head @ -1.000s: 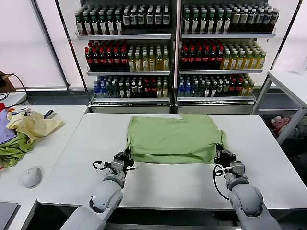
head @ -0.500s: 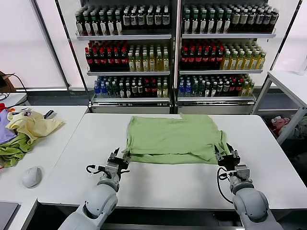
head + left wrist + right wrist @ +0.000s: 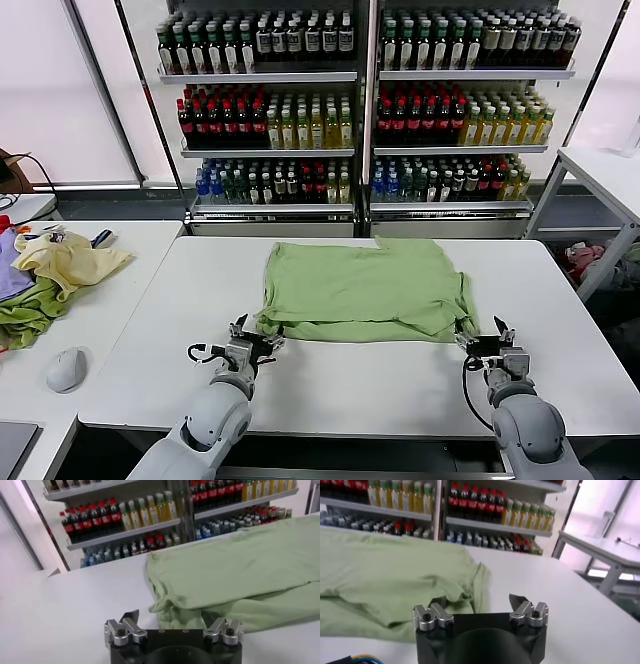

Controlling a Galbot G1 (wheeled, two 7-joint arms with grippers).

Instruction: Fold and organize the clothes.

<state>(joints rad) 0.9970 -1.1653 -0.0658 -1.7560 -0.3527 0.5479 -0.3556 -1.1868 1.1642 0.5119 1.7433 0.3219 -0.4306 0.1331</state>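
White counter (image 3: 330, 390) before drink-stocked shelves (image 3: 365, 110). One polo shirt (image 3: 360, 288) at counter centre, far half; near hem doubled over, so first fold looks done, further folds and tidying left. Left gripper (image 3: 252, 342) and right gripper (image 3: 487, 338), one each, at shirt's near corners, fingers open, holding nothing. Side counter at left: one pale yellow garment (image 3: 66, 260), one darker green cloth (image 3: 25, 315).

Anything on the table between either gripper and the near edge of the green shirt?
Nothing visible. The left gripper and right gripper sit open at the near corners of the green shirt, with nothing between them and the cloth.
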